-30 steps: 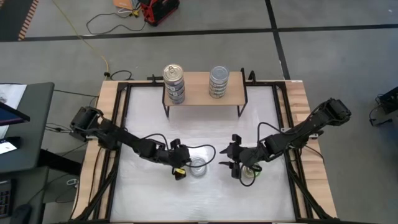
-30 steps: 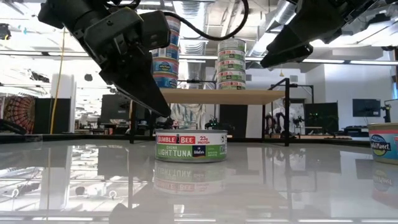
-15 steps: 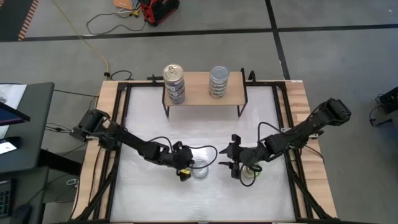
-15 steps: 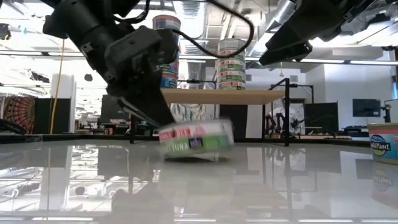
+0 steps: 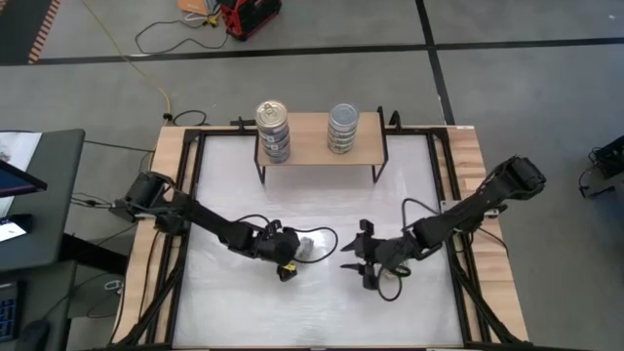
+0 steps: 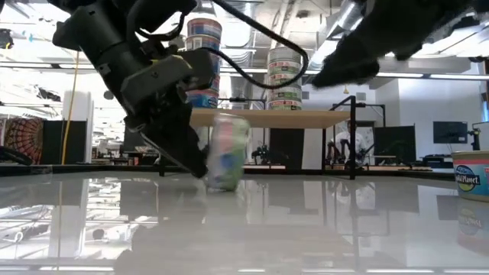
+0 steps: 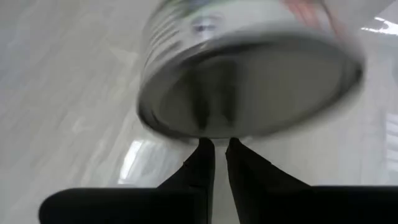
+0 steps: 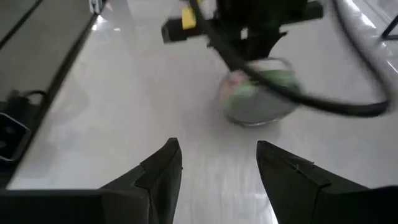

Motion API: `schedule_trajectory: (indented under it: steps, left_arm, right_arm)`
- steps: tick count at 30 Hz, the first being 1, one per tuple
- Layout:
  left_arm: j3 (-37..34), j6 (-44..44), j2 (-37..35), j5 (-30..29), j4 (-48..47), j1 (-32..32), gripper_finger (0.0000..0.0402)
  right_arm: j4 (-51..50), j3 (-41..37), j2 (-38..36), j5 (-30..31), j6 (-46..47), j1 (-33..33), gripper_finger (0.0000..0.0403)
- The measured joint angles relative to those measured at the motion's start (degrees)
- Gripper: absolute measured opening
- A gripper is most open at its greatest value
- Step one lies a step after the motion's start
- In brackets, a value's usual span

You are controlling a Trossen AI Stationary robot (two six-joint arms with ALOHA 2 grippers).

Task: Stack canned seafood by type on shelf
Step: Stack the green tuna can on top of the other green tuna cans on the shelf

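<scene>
A green-labelled tuna can (image 5: pixel 304 247) stands tipped up on its edge at mid-table, blurred in the low view (image 6: pixel 228 160). My left gripper (image 5: pixel 288 259) is at its left side, fingers shut with only a slit between them (image 7: pixel 219 149). My right gripper (image 5: pixel 365 267) hovers open to the can's right, with nothing between its fingers (image 8: pixel 217 168). The shelf (image 5: pixel 312 146) at the far edge carries a gold-topped stack (image 5: pixel 273 117) and a silver-topped stack (image 5: pixel 342 119). My left gripper touches the can with its shut fingertips at the lower rim of the round flat face (image 7: pixel 214 133). The fingers slant down from the table's left. The can leans on its edge on the table (image 6: pixel 221 186), its flat face turned toward the gripper.
A blue-labelled can (image 6: pixel 471 174) stands on the table by the right arm, mostly hidden beneath it in the high view. Bare white tabletop (image 5: pixel 253 312) spreads along the near side and between the arms and the shelf legs.
My left gripper has sunk and pushed toward the tuna can. The can, flat on the table a second ago, has tipped up onto its edge and shifted a little toward the far edge. My right gripper has drifted slightly down and toward the near edge, still open.
</scene>
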Motion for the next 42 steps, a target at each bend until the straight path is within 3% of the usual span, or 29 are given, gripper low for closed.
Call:
schedule_trajectory:
  steps: [13, 19, 25, 28, 32, 37, 42]
  left_arm:
    - [0.0, 2.06, -1.48, -1.89, -2.29, -1.23, 0.0038]
    - [0.04, 4.24, -6.89, -12.6, -8.51, -5.93, 0.0038]
    - [-0.56, 6.81, -12.19, -22.65, -12.39, -10.33, 0.0034]
    - [-4.71, 8.54, -16.0, -22.34, -9.47, -10.85, 0.0014]
    - [-13.65, 11.03, -23.25, -18.71, 1.76, -10.83, 0.0004]
    - [-25.5, 11.44, -33.28, -16.83, 13.46, -10.52, 0.0003]
    - [-31.98, 7.59, -40.68, -17.12, 16.2, -10.46, 0.0006]
  right_arm:
    - [2.79, 2.46, 9.98, -0.09, 0.96, -5.28, 0.0241]
    - [5.54, 2.89, 10.05, -0.11, -3.31, -6.85, 0.0268]
    - [14.12, 4.12, 13.91, -0.14, -6.97, -9.23, 0.0327]
    - [13.01, 7.41, 16.24, -0.11, -8.67, -10.31, 0.036]
    - [10.47, 11.67, 18.1, 0.55, -8.82, -11.68, 0.0385]
    - [7.15, 14.29, 20.56, 3.23, -6.83, -13.06, 0.0385]
    - [7.27, 14.97, 23.17, -1.94, -2.21, -13.71, 0.0368]
